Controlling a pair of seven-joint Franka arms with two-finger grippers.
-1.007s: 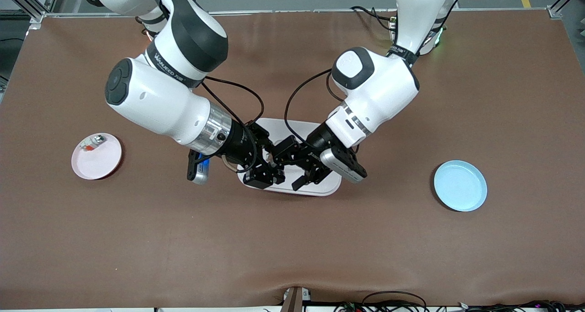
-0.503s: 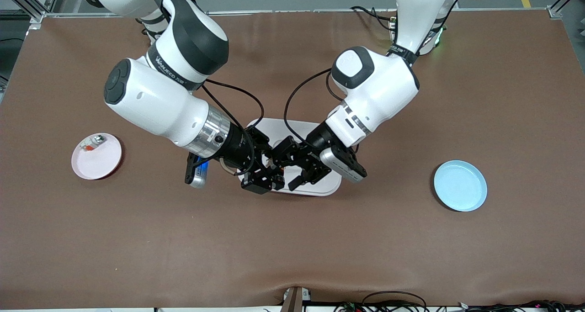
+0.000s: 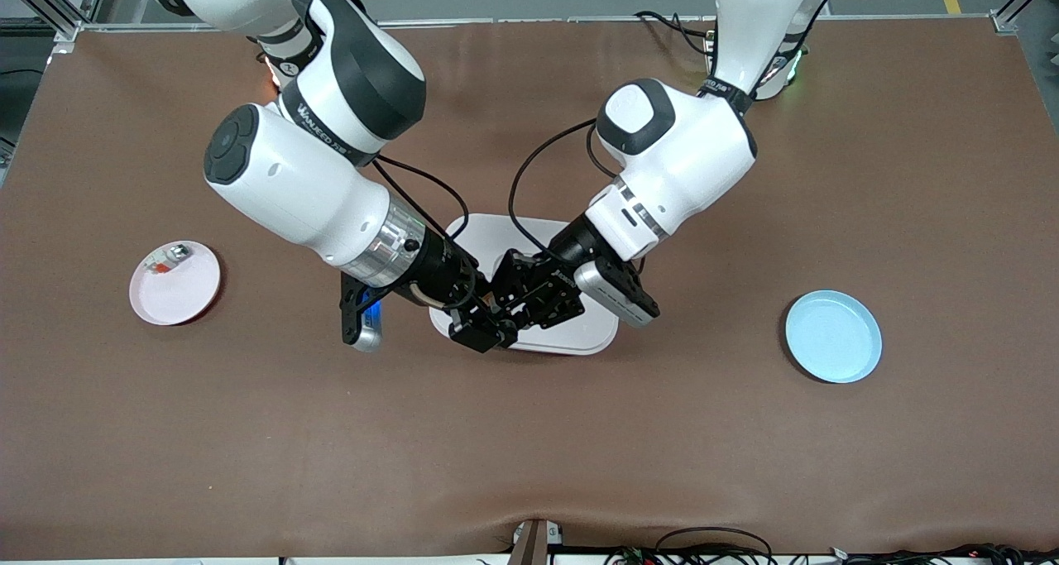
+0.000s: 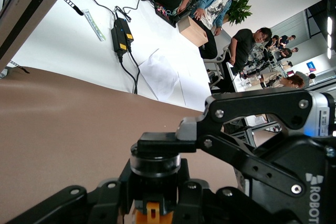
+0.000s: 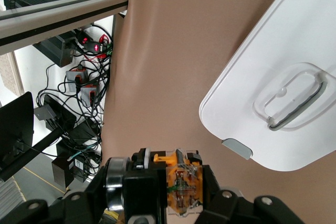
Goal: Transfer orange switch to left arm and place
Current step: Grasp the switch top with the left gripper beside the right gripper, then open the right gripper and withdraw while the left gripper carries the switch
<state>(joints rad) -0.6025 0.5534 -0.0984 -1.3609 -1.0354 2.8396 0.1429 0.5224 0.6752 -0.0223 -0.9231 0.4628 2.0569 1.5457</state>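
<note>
Above large white rounded plastic box [image 3: 579, 333] at bench [image 3: 529, 449] centre, both hands met. Left hand [image 3: 515, 307] went from apart to clamped on tiny black orange-capped switch [image 5: 181, 184]; right hand [image 3: 488, 327] stayed clamped on it. Handover midway, by judgement; right release next.

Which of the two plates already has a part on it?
The pink plate, toward the right arm's end of the table: a small silver part with a red bit lies on it. The blue plate, toward the left arm's end, holds nothing.
</note>
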